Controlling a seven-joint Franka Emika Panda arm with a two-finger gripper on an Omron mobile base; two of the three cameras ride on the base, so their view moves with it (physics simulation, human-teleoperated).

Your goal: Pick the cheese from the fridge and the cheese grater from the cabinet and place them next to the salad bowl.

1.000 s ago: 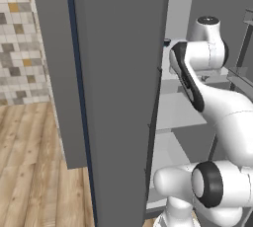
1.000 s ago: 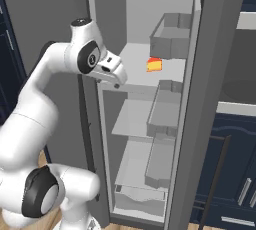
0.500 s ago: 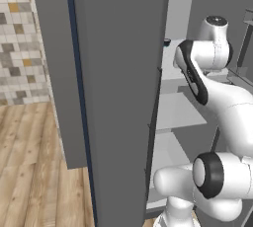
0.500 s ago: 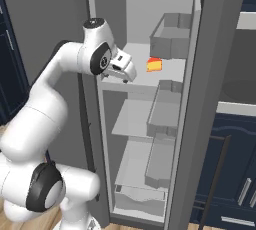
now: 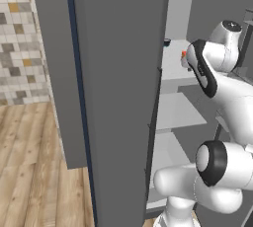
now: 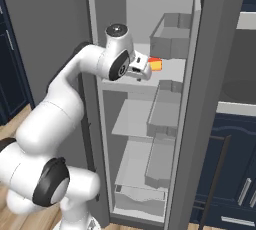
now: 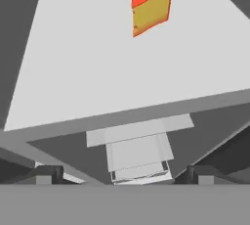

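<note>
One cheese (image 7: 150, 8) sits alone on the fridge (image 6: 186, 34) shelf ahead of the wide-open, empty pincer (image 7: 119, 172), which might nudge it deeper if it approaches off-centre.

Wooden plank floor (image 5: 29, 171), mosaic tiled wall (image 5: 20, 38) of beige and grey squares, navy drawers (image 6: 235, 174) with silver handles.

My white arm bent up high from my base, elbow pushed forward, wrist turned to the side, my gripper (image 6: 146, 69) held level, jaws spread wide apart, nothing between my two small dark fingertips (image 7: 49, 174).
</note>
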